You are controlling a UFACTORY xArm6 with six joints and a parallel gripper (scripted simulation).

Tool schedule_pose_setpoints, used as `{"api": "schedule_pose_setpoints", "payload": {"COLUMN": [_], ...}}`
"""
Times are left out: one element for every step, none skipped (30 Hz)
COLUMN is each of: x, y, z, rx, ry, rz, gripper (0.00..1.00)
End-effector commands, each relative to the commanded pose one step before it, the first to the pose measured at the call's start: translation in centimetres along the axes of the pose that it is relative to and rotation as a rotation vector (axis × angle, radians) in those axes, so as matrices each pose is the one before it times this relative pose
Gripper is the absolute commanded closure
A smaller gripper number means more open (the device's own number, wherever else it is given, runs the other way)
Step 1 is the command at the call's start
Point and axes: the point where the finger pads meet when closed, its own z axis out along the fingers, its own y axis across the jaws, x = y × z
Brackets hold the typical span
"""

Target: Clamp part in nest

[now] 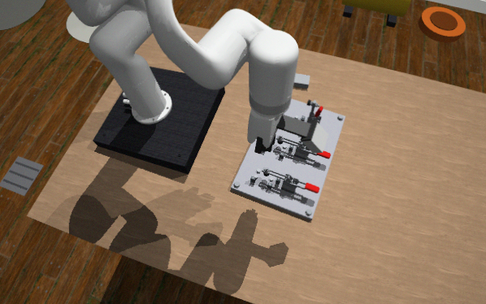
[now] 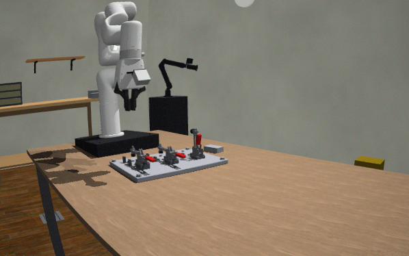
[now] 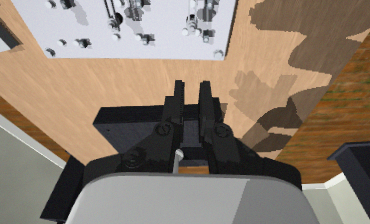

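The grey block part (image 1: pixel 301 80) (image 2: pixel 213 148) lies flat on the table beside the fixture's far end. The fixture plate (image 1: pixel 304 175) (image 2: pixel 189 165) (image 3: pixel 178 50) carries three nests. The clamp at the part's end (image 2: pixel 196 150) stands open with its bar upright. The middle clamp (image 2: pixel 170 157) and the clamp at the other end (image 2: pixel 142 163) have lowered bars and red handles lying low; locking cannot be told. My gripper (image 1: pixel 263 151) (image 2: pixel 130 109) (image 3: pixel 191 94) is empty, its fingers drawn nearly together, high above the table. The arm hides part of the fixture in the top view.
The black robot base (image 1: pixel 164 134) (image 2: pixel 114 142) (image 3: pixel 131 127) stands beside the fixture. The wrist camera housing (image 1: pixel 316 139) (image 2: pixel 141 77) juts from the gripper. The upright clamp bar (image 2: pixel 195 138) stands tallest on the plate. The arm's shadows fall on the table.
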Motion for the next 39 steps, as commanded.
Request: {"api": "schedule_pose_setpoints", "payload": {"x": [0.122,0.000,0.000,0.000,0.000,0.000,0.000,0.000,0.000,0.000,0.000,0.000,0.000,0.000,0.000,0.000,0.000,0.000,0.000,0.000,0.000,0.000,0.000,0.000,0.000,0.000,0.000,0.000,0.000,0.000,0.000,0.000,0.000,0.000,0.000,0.000,0.000,0.000,0.000], "y": [0.021,0.000,0.000,0.000,0.000,0.000,0.000,0.000,0.000,0.000,0.000,0.000,0.000,0.000,0.000,0.000,0.000,0.000,0.000,0.000,0.000,0.000,0.000,0.000,0.000,0.000,0.000,0.000,0.000,0.000,0.000,0.000,0.000,0.000,0.000,0.000,0.000,0.000,0.000], "z": [-0.161,0.000,0.000,0.000,0.000,0.000,0.000,0.000,0.000,0.000,0.000,0.000,0.000,0.000,0.000,0.000,0.000,0.000,0.000,0.000,0.000,0.000,0.000,0.000,0.000,0.000,0.000,0.000,0.000,0.000,0.000,0.000,0.000,0.000,0.000,0.000,0.000,0.000,0.000], "rx": [-0.00065,0.00000,0.00000,0.00000,0.00000,0.00000,0.00000,0.00000,0.00000,0.00000,0.00000,0.00000,0.00000,0.00000,0.00000,0.00000,0.00000,0.00000,0.00000,0.00000,0.00000,0.00000,0.00000,0.00000,0.00000,0.00000,0.00000,0.00000,0.00000,0.00000,0.00000,0.00000,0.00000,0.00000,0.00000,0.00000,0.00000,0.00000,0.00000], "ry": [0.00431,0.00000,0.00000,0.00000,0.00000,0.00000,0.00000,0.00000,0.00000,0.00000,0.00000,0.00000,0.00000,0.00000,0.00000,0.00000,0.00000,0.00000,0.00000,0.00000,0.00000,0.00000,0.00000,0.00000,0.00000,0.00000,0.00000,0.00000,0.00000,0.00000,0.00000,0.00000,0.00000,0.00000,0.00000,0.00000,0.00000,0.00000,0.00000], "rz": [0.00006,0.00000,0.00000,0.00000,0.00000,0.00000,0.00000,0.00000,0.00000,0.00000,0.00000,0.00000,0.00000,0.00000,0.00000,0.00000,0.00000,0.00000,0.00000,0.00000,0.00000,0.00000,0.00000,0.00000,0.00000,0.00000,0.00000,0.00000,0.00000,0.00000,0.00000,0.00000,0.00000,0.00000,0.00000,0.00000,0.00000,0.00000,0.00000], "gripper": [1.00,1.00,1.00,1.00,1.00,1.00,1.00,1.00,1.00,1.00,1.00,1.00,1.00,1.00,1.00,1.00,1.00,1.00,1.00,1.00,1.00,1.00,1.00,0.00,0.00,0.00,0.00,0.00,0.00,0.00,0.00,0.00,0.00,0.00,0.00,0.00,0.00,0.00,0.00]}}
